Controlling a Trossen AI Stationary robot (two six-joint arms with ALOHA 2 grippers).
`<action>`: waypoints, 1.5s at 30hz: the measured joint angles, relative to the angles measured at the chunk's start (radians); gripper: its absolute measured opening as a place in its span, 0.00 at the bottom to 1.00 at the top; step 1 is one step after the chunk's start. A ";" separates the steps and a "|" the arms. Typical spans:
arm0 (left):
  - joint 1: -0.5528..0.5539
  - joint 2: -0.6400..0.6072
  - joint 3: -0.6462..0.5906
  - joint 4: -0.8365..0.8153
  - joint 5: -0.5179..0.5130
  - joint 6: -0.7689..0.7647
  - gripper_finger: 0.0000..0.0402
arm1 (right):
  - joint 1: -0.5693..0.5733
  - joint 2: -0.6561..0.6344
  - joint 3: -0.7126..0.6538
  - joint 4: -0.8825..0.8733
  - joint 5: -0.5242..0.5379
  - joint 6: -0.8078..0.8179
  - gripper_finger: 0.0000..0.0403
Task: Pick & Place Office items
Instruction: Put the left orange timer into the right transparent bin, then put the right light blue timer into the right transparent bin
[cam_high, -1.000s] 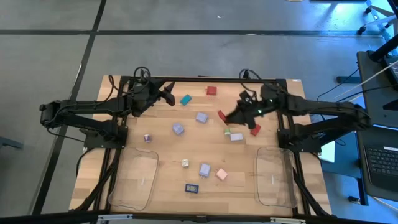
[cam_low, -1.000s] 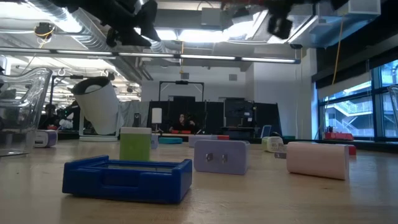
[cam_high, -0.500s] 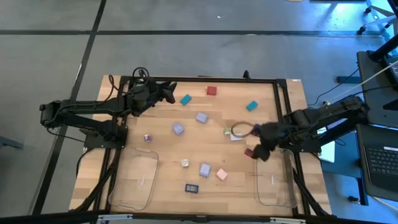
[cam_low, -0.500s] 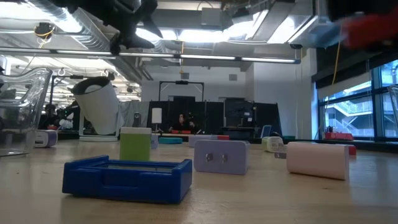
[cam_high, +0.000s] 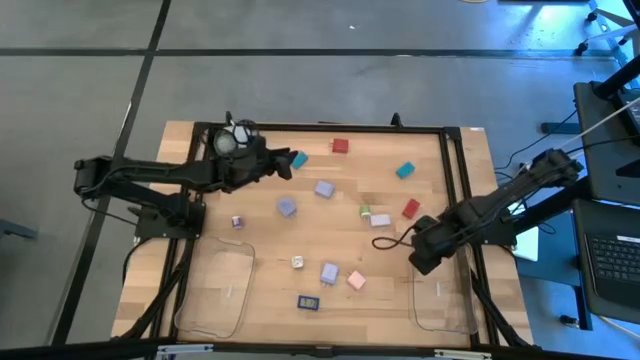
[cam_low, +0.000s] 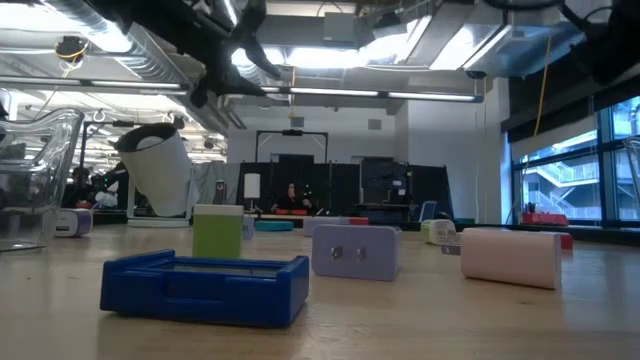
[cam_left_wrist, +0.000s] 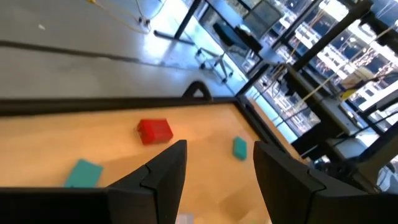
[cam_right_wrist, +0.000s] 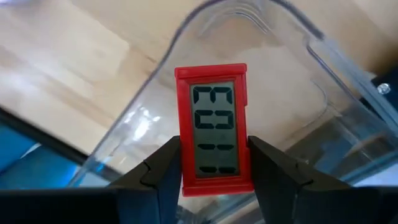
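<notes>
Small office items lie scattered on the wooden table: red blocks (cam_high: 340, 146) (cam_high: 410, 208), teal blocks (cam_high: 299, 159) (cam_high: 404, 171), lavender ones (cam_high: 324, 188), a pink one (cam_high: 356, 281) and a dark blue one (cam_high: 308, 302). My right gripper (cam_high: 420, 258) is shut on a red piece with a grey display (cam_right_wrist: 214, 124), over the far end of the right clear tray (cam_high: 445, 300). Above the table, my left gripper (cam_left_wrist: 217, 168) stands open just left of the teal block (cam_left_wrist: 84, 173), nothing between its fingers. My right gripper pinches the red display piece by its two long sides (cam_right_wrist: 185, 168), near one end, between the two fingers. The fingers point steeply down. The piece is lifted clear, its display facing the wrist camera, above the clear tray's rim (cam_right_wrist: 298, 37).
A second clear tray (cam_high: 215, 290) lies at the near left. A black cable loop (cam_high: 385, 242) hangs from my right arm beside the gripper. In the low view, a white rounded object (cam_low: 160, 170) stands at the far left. Black frame rails (cam_high: 320, 127) border the table.
My right gripper has swung from the table's middle toward the near right, sunk and tipped to point down, carrying the red display piece over the right tray. My left gripper has rolled and shifted a little toward the teal block.
</notes>
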 joint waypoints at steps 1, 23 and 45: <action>-0.005 0.014 0.000 0.000 0.000 -0.008 0.45 | 0.004 0.020 0.000 -0.002 0.000 0.010 0.41; -0.075 0.050 0.000 0.135 -0.029 0.044 0.45 | 0.071 0.360 -0.001 0.029 0.009 -0.032 0.41; -0.074 0.050 0.000 0.140 -0.038 0.058 0.45 | 0.070 0.291 0.106 -0.061 -0.184 -0.184 0.66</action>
